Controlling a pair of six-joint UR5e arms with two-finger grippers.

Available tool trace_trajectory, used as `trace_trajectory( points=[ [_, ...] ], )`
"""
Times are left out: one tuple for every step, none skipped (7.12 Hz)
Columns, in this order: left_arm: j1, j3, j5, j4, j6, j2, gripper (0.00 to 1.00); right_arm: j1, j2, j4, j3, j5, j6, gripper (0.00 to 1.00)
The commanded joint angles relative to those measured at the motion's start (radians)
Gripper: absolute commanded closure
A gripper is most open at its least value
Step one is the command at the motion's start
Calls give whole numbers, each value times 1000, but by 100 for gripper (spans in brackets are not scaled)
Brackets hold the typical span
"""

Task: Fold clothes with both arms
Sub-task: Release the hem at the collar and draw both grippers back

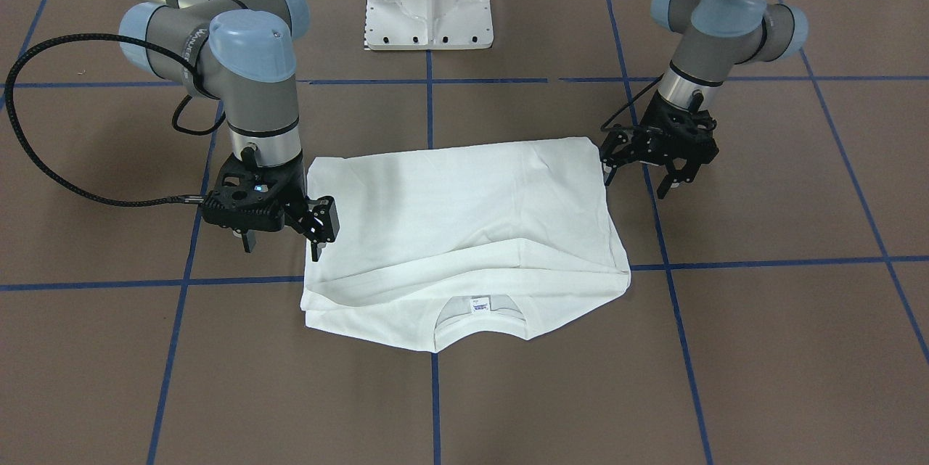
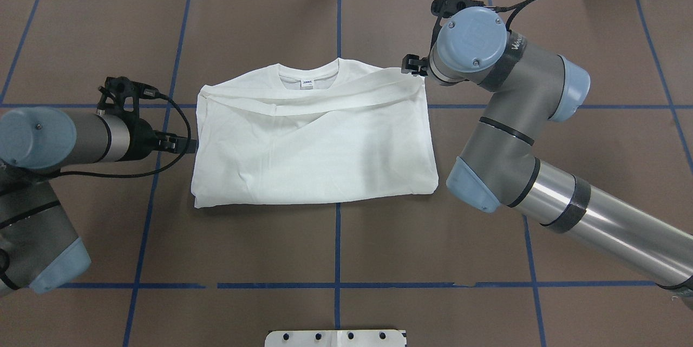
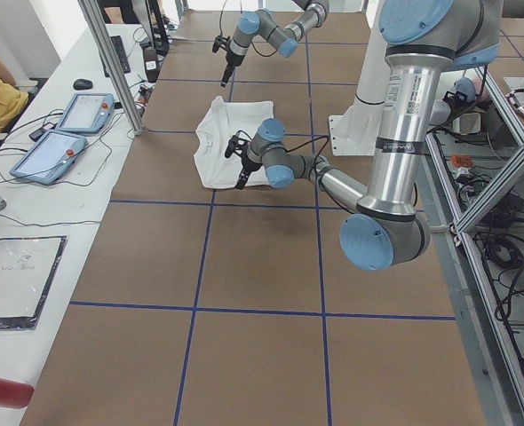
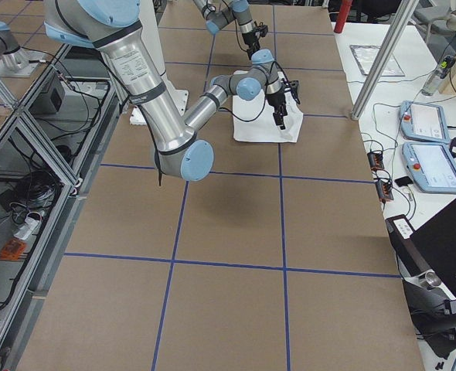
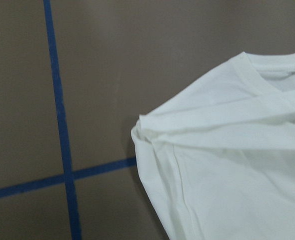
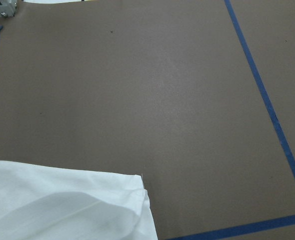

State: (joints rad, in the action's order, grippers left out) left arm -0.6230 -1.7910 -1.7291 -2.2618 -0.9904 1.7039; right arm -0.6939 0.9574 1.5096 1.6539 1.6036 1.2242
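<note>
The white T-shirt [image 1: 464, 233] lies folded flat in the middle of the brown table, with its collar and small neck label [image 1: 480, 303] on the side away from the robot. It also shows in the overhead view [image 2: 314, 146] and in both wrist views [image 5: 227, 165] [image 6: 62, 205]. No black text shows. My left gripper [image 1: 636, 186] is open and empty, just beside the shirt's near corner. My right gripper [image 1: 281, 247] is open and empty, with one finger at the shirt's edge near the collar end. In the overhead view the left gripper [image 2: 187, 144] hovers at the shirt's side edge.
The white metal base [image 1: 428, 1] stands at the robot's side of the table. Blue tape lines [image 1: 432, 109] grid the brown surface. Teach pendants [image 3: 71, 111] lie on a side table beyond the table's far edge.
</note>
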Motion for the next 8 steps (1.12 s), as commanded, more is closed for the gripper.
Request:
trace_trajectory(
  points=[
    [92,-19,11,-35,-130,-3,0,4,3,-2,0,-4,0,0],
    [109,-22,11,-35,-154,2,0,5,6,-2,-2,-2,-5,0],
    [120,-30,9,-35,-163,3,0,5,3,-3,-3,2,-8,0],
    [120,-37,11,-35,-180,2,0,7,3,-2,-6,10,-23,0],
    [120,-37,11,-32,-180,2,0,7,1,-3,-2,12,-35,0],
    [121,-37,11,-30,-180,2,0,8,0,-3,0,12,-35,0],
    [124,-37,11,-28,-180,0,0,7,1,-3,-2,12,-37,0],
    [134,-31,11,-27,-180,2,0,8,0,-5,-2,12,-37,0]
  ],
)
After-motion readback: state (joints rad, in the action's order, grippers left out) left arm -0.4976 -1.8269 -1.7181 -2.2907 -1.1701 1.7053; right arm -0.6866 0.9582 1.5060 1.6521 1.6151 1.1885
